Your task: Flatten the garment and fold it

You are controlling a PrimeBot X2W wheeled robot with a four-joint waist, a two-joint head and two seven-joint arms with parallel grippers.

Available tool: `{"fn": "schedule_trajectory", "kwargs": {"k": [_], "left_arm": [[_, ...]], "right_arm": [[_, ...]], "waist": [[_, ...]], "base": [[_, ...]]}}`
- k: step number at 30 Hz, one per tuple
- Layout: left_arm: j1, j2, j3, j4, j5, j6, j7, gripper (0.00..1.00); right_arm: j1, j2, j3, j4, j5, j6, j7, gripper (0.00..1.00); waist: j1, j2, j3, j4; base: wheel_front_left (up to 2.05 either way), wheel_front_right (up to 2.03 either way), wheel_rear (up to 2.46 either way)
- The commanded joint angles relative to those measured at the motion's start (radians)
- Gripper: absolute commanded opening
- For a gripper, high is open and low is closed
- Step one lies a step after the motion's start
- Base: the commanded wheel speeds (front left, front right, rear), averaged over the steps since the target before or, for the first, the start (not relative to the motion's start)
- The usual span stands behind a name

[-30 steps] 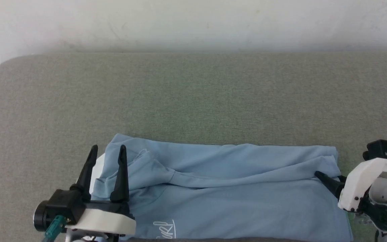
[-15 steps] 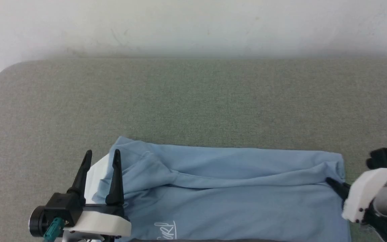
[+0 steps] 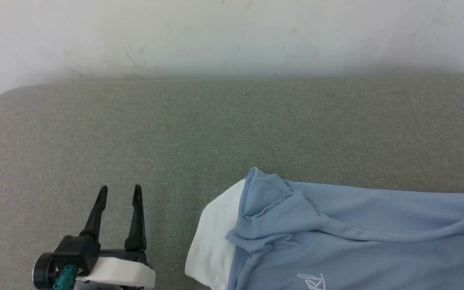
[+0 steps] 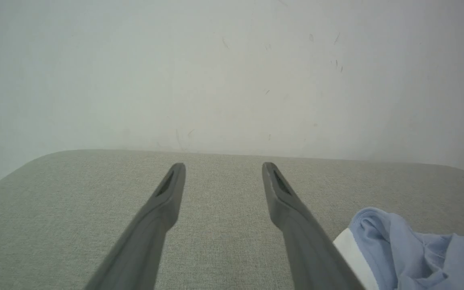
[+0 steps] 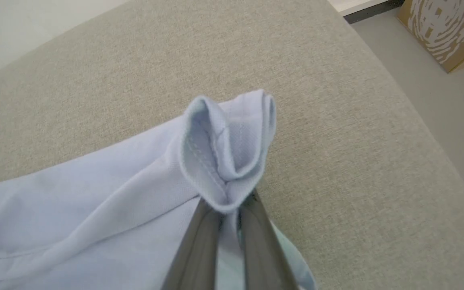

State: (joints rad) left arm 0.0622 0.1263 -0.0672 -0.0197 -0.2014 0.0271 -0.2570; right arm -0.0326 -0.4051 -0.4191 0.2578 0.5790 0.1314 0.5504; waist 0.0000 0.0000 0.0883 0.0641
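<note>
The garment (image 3: 369,229), a light blue T-shirt with a white patch (image 3: 212,245) at its left end, lies rumpled across the lower right of the grey-green cushion in the head view. Small white lettering (image 3: 314,282) shows near its bottom edge. My left gripper (image 3: 119,192) stands open over bare cushion, well left of the garment; its wrist view has the garment (image 4: 417,249) at the lower right, beside the right finger. My right gripper (image 5: 228,201) is shut on a bunched hem corner of the garment (image 5: 224,141), which stands up in a loop above the fingertips.
The grey-green cushion (image 3: 175,133) stretches wide to a pale wall (image 3: 232,36) behind it. In the right wrist view the cushion's rounded edge (image 5: 437,133) drops to grey floor with a cardboard box (image 5: 445,28) at the top right.
The right gripper closed on the garment's right edge and the garment has slid far to the right. The left gripper, earlier over the garment's left end, now stands clear of it.
</note>
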Motion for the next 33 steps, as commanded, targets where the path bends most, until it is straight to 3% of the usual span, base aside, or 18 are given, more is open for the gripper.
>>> {"fn": "schedule_trajectory", "kwargs": {"k": [1,4,5,9,14,16,20,24,26,27,28,29,33], "left_arm": [[0.013,-0.005,0.004,0.001,0.011,-0.004,-0.005,1.0],[0.014,-0.012,0.01,0.005,0.012,-0.006,-0.005,1.0],[0.014,-0.012,0.01,0.005,0.012,-0.006,-0.005,1.0],[0.01,-0.019,0.01,0.011,0.015,-0.01,-0.005,1.0],[0.001,-0.027,0.002,0.022,0.02,-0.021,-0.005,1.0],[-0.005,-0.029,-0.002,0.03,0.022,-0.028,-0.005,1.0],[-0.019,-0.033,-0.009,0.044,0.024,-0.041,-0.005,1.0],[-0.034,-0.04,-0.015,0.057,0.024,-0.05,-0.005,1.0],[-0.041,-0.043,-0.017,0.063,0.024,-0.053,-0.005,1.0],[-0.043,-0.045,-0.018,0.065,0.024,-0.054,-0.005,1.0],[-0.045,-0.047,-0.018,0.067,0.025,-0.055,-0.005,1.0],[-0.046,-0.049,-0.018,0.069,0.025,-0.056,-0.005,1.0],[-0.047,-0.055,-0.016,0.076,0.026,-0.057,-0.005,1.0]], "right_arm": [[-0.001,0.017,-0.005,-0.009,0.007,-0.001,0.006,0.0],[-0.036,0.146,-0.019,-0.048,0.168,-0.001,0.135,0.0],[-0.036,0.146,-0.019,-0.048,0.168,-0.001,0.135,0.0],[-0.052,0.29,0.057,-0.124,0.411,-0.001,0.348,0.0],[-0.063,0.352,0.188,-0.179,0.661,-0.001,0.459,0.0],[-0.066,0.354,0.293,-0.187,0.724,-0.001,0.438,0.0],[-0.095,0.354,0.512,-0.191,0.771,-0.001,0.281,0.0],[-0.148,0.355,0.683,-0.14,0.692,-0.001,0.094,0.0],[-0.178,0.355,0.749,-0.078,0.594,-0.001,0.018,0.0],[-0.192,0.354,0.773,-0.038,0.531,-0.001,-0.023,0.21],[-0.206,0.353,0.799,0.004,0.469,-0.001,-0.058,0.48],[-0.218,0.352,0.824,0.044,0.415,-0.001,-0.088,1.0],[-0.26,0.353,0.902,0.132,0.312,-0.001,-0.189,1.0]], "waist": [[0.0,0.0,0.001,0.0],[0.0,0.0,0.001,0.0],[0.0,0.0,0.001,0.0],[0.0,0.0,-0.002,0.003],[0.0,0.0,-0.003,0.013],[0.0,0.0,-0.004,0.021],[0.0,0.0,-0.002,0.042],[0.0,0.0,0.005,0.068],[0.0,0.0,0.007,0.08],[0.0,0.0,0.008,0.085],[0.0,0.0,0.009,0.089],[0.0,0.0,0.01,0.092],[0.0,0.0,0.012,0.098]], "base": [[0.0,0.0,0.0],[0.0,0.0,0.0],[0.0,0.0,0.0],[0.0,0.0,0.0],[0.0,0.0,0.0],[0.0,0.0,0.0],[0.0,0.0,0.0],[0.0,0.0,0.0],[0.0,0.0,0.0],[0.0,0.0,0.0],[0.0,0.0,0.0],[0.0,0.0,0.0],[0.0,0.0,0.0]]}}
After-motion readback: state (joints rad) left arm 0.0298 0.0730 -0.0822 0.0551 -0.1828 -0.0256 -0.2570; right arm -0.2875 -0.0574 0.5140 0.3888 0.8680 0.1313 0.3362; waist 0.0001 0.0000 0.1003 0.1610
